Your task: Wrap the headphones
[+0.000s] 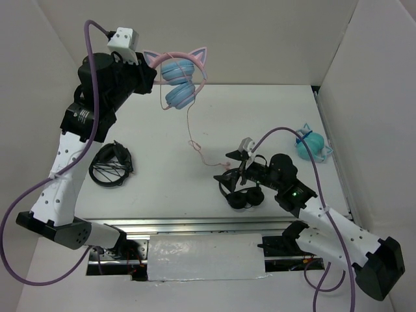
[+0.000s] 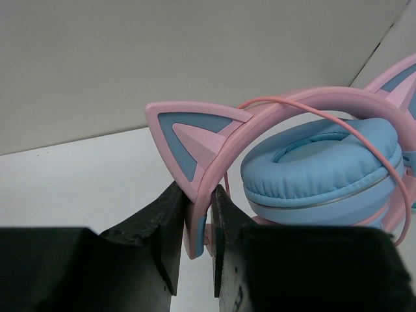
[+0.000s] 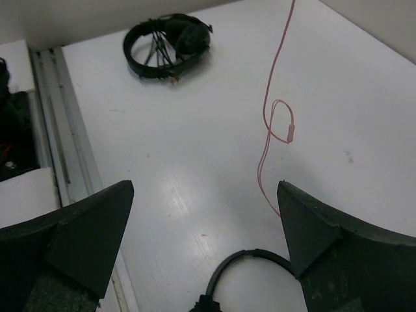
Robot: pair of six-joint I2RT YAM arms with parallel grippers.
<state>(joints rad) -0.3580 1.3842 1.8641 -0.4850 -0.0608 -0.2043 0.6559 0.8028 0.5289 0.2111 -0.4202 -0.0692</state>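
The pink-banded cat-ear headphones (image 1: 179, 78) with light blue ear cups (image 2: 322, 169) hang in the air over the back of the table. My left gripper (image 1: 148, 73) is shut on the pink band just below one cat ear (image 2: 188, 133), as the left wrist view (image 2: 197, 190) shows. The thin pink cable (image 1: 193, 133) hangs down from the cups and its end lies on the table (image 3: 276, 123). My right gripper (image 1: 227, 168) is open and empty, well above the table, with the cable's end just ahead of its right finger in the right wrist view (image 3: 205, 188).
One plain black pair of headphones (image 1: 112, 164) lies at the left and also shows in the right wrist view (image 3: 166, 42). Another black pair (image 1: 244, 195) lies under my right gripper, its band showing (image 3: 250, 263). A teal cat-ear pair (image 1: 312, 144) sits at the right wall. White walls enclose the table.
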